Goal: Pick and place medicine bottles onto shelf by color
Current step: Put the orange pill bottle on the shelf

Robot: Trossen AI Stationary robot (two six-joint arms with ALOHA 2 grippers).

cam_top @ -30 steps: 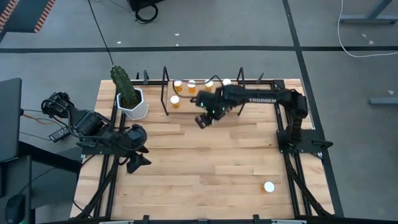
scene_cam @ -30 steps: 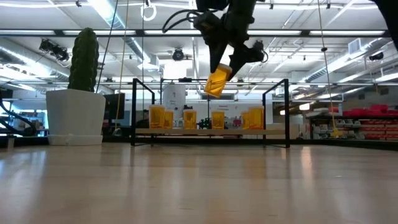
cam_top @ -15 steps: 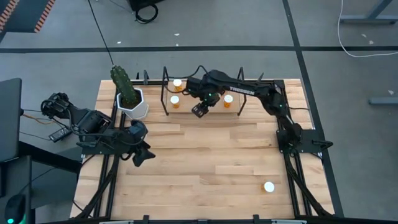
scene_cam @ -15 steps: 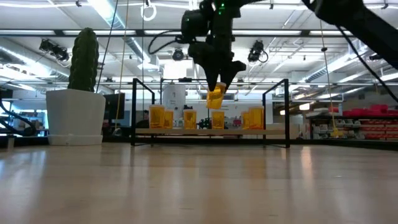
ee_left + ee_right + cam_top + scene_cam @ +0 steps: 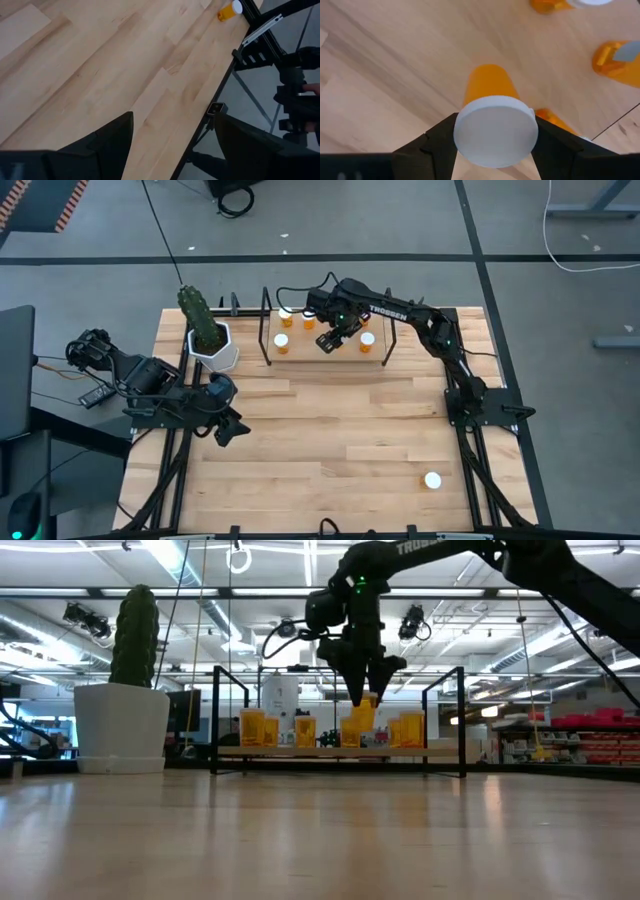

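The shelf [image 5: 305, 354] stands at the table's far edge, with several amber, white-capped medicine bottles [image 5: 281, 342] upright on its wooden board [image 5: 300, 752]. My right gripper [image 5: 328, 340] hangs over the board's middle, shut on one more bottle [image 5: 489, 85]. Another bottle [image 5: 432, 480] stands alone near the table's near right corner and also shows in the left wrist view [image 5: 229, 10]. My left gripper [image 5: 175, 145] waits open above the table's left side [image 5: 225, 430], with nothing between its fingers. My right gripper pinches the bottle's white cap [image 5: 495, 131] between its two fingers [image 5: 440, 140], one on each side. The fingers come from above, pointing down. The bottle hangs upright below them [image 5: 358, 720], low over the shelf board; whether its base touches the board I cannot tell.
A white pot with a tall cactus [image 5: 205, 330] stands just left of the shelf. Black wire uprights [image 5: 462, 720] frame both shelf ends. The shelf's bottles [image 5: 367, 340] stand close on either side of the held one. Bare wood fills the table's middle and near part.
My right gripper has carried its bottle from just in front of the shelf toward the far edge, over the shelf, and has come down. The bottle, tilted a second ago, now hangs upright just above the board. My left gripper has rolled a little in place.
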